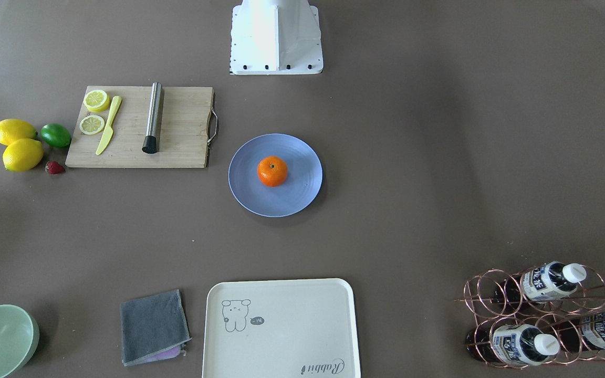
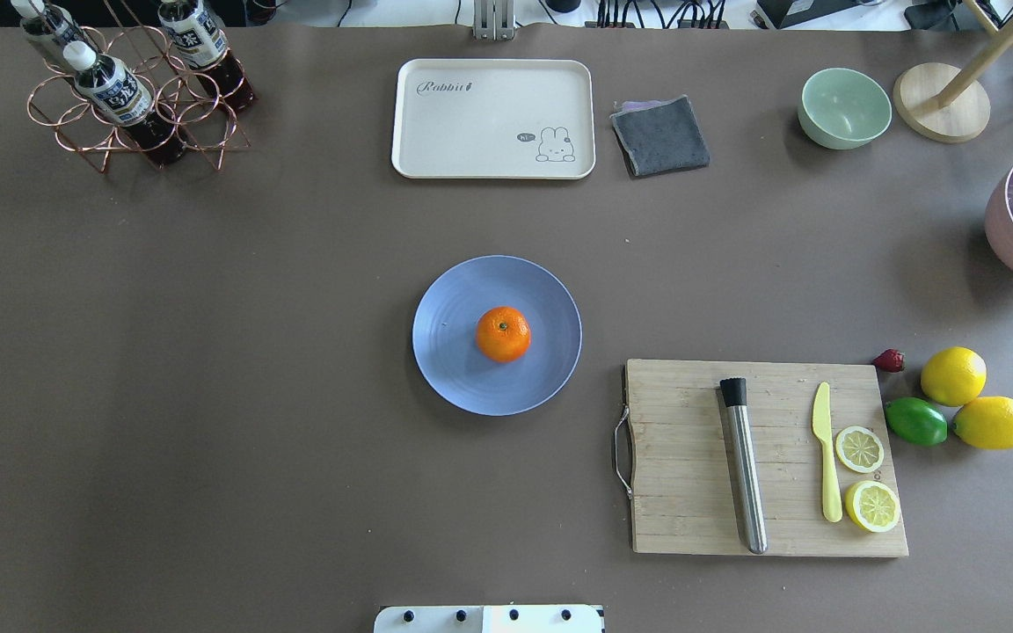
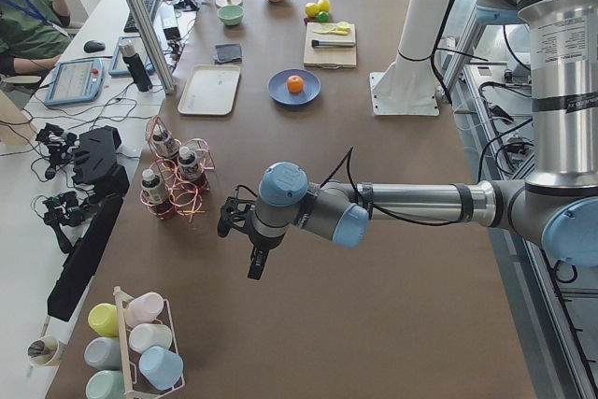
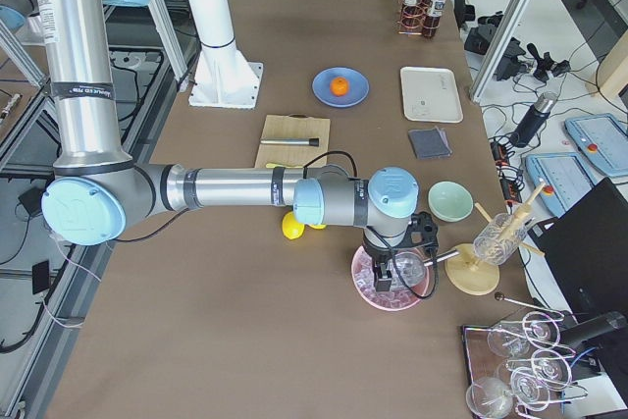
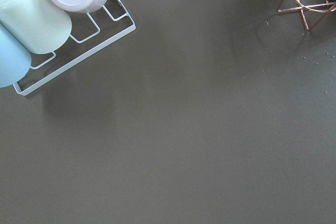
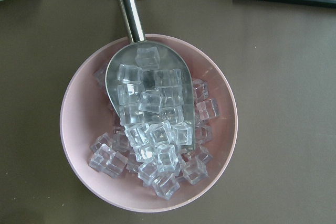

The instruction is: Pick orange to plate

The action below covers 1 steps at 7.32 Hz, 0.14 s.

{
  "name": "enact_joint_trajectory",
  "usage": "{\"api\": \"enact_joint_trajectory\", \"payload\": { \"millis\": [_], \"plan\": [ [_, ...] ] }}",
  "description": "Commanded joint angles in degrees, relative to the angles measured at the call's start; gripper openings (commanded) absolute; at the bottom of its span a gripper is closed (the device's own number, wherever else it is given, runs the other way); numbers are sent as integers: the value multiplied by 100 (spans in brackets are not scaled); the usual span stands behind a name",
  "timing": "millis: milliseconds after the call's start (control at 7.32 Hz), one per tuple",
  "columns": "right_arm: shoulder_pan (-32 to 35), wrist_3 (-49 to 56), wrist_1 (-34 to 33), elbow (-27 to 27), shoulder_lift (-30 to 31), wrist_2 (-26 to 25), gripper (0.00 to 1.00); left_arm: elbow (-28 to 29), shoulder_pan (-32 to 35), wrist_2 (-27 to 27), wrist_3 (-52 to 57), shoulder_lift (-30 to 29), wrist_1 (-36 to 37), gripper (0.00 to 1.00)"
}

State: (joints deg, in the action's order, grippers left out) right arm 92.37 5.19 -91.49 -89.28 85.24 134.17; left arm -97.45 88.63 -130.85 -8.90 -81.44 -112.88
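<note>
The orange [image 2: 503, 334] rests upright near the middle of the light-blue plate [image 2: 449, 374] at the table's centre, its stem dimple facing up; it shows in the front view too, orange [image 1: 272, 171] on plate [image 1: 247, 197]. No gripper is near it. In the left side view my left gripper [image 3: 254, 263] hangs over bare table far from the plate, between the bottle rack and a cup rack. In the right side view my right gripper [image 4: 394, 270] hovers above a pink bowl of ice. Both grippers are open.
A cutting board [image 2: 691, 510] carries a steel muddler, a yellow knife and lemon slices, with two lemons [image 2: 953, 375], a lime and a strawberry beside it. Farther off are a cream tray [image 2: 493, 119], a grey cloth, a green bowl [image 2: 844, 107], a bottle rack [image 2: 133, 97] and the ice bowl [image 6: 73, 129].
</note>
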Motion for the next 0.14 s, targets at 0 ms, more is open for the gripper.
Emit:
{"api": "enact_joint_trajectory", "payload": {
  "millis": [0],
  "plan": [
    [0, -1, 0, -11, -7, 31, 100, -2, 5, 7, 2, 5, 3, 98]
  ]
}}
